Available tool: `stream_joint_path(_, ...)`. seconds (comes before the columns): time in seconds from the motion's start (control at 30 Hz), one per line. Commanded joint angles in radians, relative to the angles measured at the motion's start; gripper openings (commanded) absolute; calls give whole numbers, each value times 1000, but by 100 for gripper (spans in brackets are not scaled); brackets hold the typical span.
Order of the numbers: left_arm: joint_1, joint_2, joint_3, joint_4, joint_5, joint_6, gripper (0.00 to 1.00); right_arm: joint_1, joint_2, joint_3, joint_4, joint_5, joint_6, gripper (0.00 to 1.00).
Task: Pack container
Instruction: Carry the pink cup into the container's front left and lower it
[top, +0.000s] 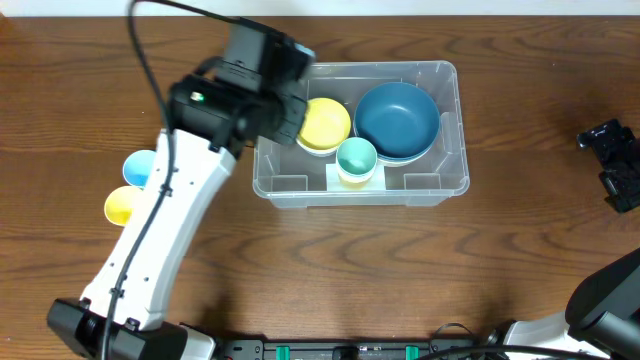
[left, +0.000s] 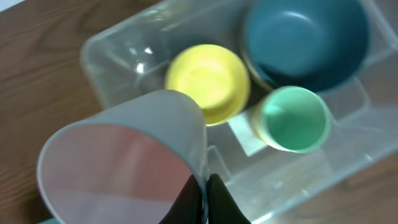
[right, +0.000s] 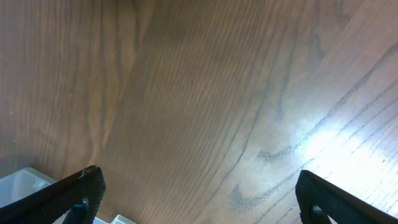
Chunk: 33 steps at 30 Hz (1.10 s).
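Surface: brown wood-grain tabletop (top: 520, 260), with a blue cup (top: 140, 167) and a yellow cup (top: 120, 206) loose beside the left arm.
Left pincer (left: 207, 193): pinched narrow on the rim of a pale cup (left: 124, 162) with a pinkish inside.
Step in hand: probably setting this cup into the container (top: 300, 190).
Doing it well: carry the cup clear over the near wall, lower it onto the bare floor at the left end, keep off the yellow bowl (top: 325, 123), and let go only once it rests.
Right pincer (right: 199, 193): spread wide, holding nothing, well apart at the right edge.
Container, place: mid-tabletop, under the left wrist.
Container, look: clear, rimmed, with rounded corners and a pale label (top: 333, 178) on its floor. It holds the yellow bowl, a green cup (top: 356, 158) and, farthest, a blue bowl (top: 398, 120).
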Motion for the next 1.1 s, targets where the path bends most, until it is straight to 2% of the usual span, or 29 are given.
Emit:
stream_joint_path(0.0,-42,27,4,-11,-39,35,6,-7,4,5,-1,1,14,99)
stream_joint_path(0.3,-59,116,-100,-21,-39,35,6,-7,4,5,-1,1,14,99)
stream_joint_path(1.07,-60,302,-182,6,14,5,6,-7,4,5,-1,1,14,99)
